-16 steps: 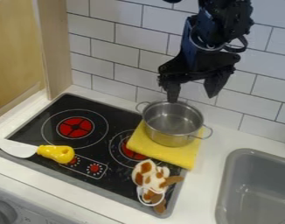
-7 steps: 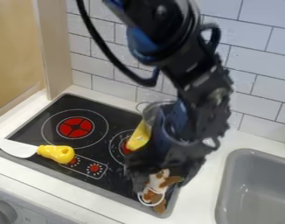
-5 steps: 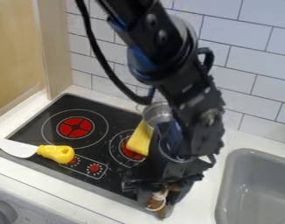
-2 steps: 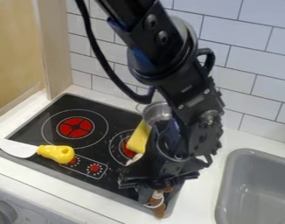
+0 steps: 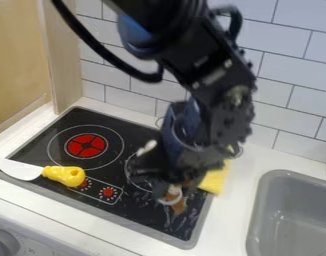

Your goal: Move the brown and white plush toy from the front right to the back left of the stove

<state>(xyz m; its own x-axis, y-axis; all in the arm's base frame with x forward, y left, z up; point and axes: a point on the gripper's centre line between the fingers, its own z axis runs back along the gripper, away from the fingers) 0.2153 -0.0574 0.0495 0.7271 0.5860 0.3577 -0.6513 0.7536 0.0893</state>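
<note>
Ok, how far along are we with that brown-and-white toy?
The pickup looks done: the toy has moved with the gripper away from the stovetop's front corner. In hand: the toy, apparently being carried. Left, I'd judge: setting it down and letting go; where, I cannot tell.

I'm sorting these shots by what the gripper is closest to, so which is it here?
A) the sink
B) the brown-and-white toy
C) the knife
B: the brown-and-white toy shows right at the gripper, over the stove, while the knife lies well off to one side and the sink to the other.
</note>
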